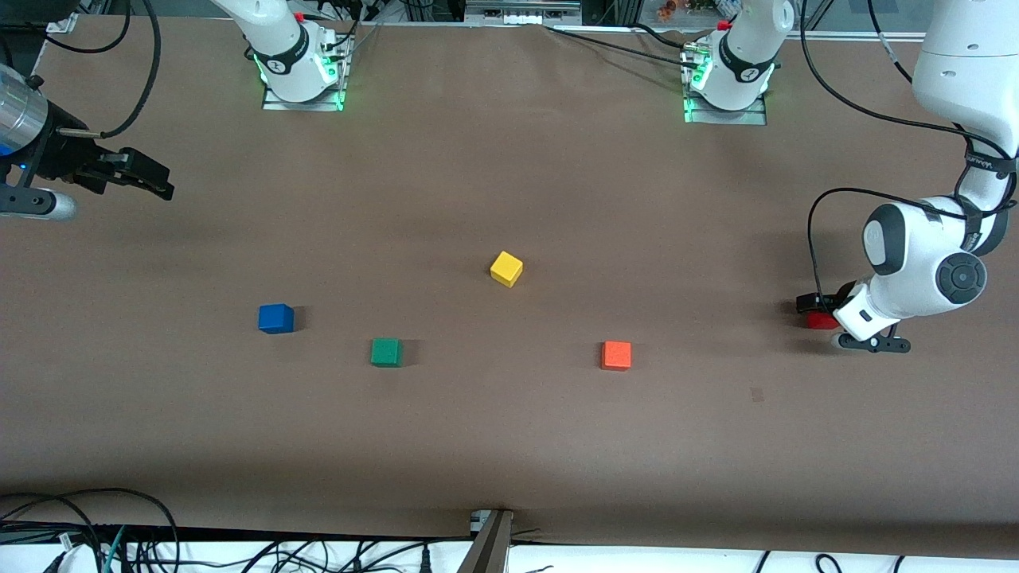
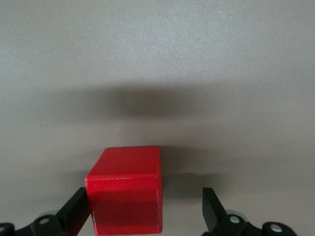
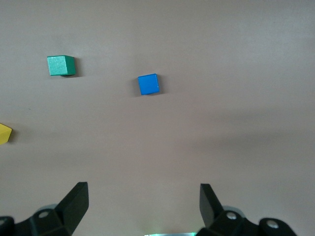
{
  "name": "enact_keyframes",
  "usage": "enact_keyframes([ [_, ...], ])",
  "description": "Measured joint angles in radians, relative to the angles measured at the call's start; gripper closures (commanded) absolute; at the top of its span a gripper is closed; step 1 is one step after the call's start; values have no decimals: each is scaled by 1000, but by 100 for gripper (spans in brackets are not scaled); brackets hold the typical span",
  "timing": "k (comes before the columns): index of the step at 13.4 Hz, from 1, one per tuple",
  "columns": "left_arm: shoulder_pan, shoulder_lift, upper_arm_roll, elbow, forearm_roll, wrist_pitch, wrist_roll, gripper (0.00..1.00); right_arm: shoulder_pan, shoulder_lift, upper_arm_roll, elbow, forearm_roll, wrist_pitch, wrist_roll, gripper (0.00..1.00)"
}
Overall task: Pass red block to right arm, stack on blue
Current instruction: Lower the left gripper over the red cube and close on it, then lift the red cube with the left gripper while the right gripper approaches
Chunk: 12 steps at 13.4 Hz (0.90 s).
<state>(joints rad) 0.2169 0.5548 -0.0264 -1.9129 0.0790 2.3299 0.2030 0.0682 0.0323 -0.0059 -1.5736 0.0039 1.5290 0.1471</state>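
The red block [image 1: 821,321] [image 2: 125,191] rests on the brown table at the left arm's end. My left gripper [image 1: 818,312] [image 2: 145,209] is down around it and open: one finger [image 2: 76,211] touches the block's side, while the other finger [image 2: 211,209] stands apart with a clear gap. The blue cube [image 1: 275,318] [image 3: 148,84] lies toward the right arm's end of the table. My right gripper [image 1: 155,179] [image 3: 142,201] hangs open and empty above that end of the table, well away from the blue cube.
A green cube [image 1: 386,352] [image 3: 61,65] sits beside the blue one, slightly nearer the front camera. A yellow cube [image 1: 506,268] [image 3: 4,133] lies mid-table, and an orange cube [image 1: 616,355] sits between the green cube and the red block. Both arm bases [image 1: 302,72] stand along the table's back edge.
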Motion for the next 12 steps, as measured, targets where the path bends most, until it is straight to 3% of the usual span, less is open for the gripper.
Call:
enact_keyframes([
  [2,1,2,0,0,0,8,0,0,0,0,0,0,0,0,0,0],
  [3,4,4,0,0,0,13,0,12,0,0,0,0,0,0,0,0],
  [5,19,12,0,0,0,38,0,50,0,0,0,0,0,0,0,0],
  [8,29,14,0,0,0,46,7,75,0,0,0,0,0,0,0,0],
  [9,29,14,-2,1,1,42,25,96,0,0,0,0,0,0,0,0],
  [12,29,10,-5,11,1,-39,115,100,0,0,0,0,0,0,0,0],
])
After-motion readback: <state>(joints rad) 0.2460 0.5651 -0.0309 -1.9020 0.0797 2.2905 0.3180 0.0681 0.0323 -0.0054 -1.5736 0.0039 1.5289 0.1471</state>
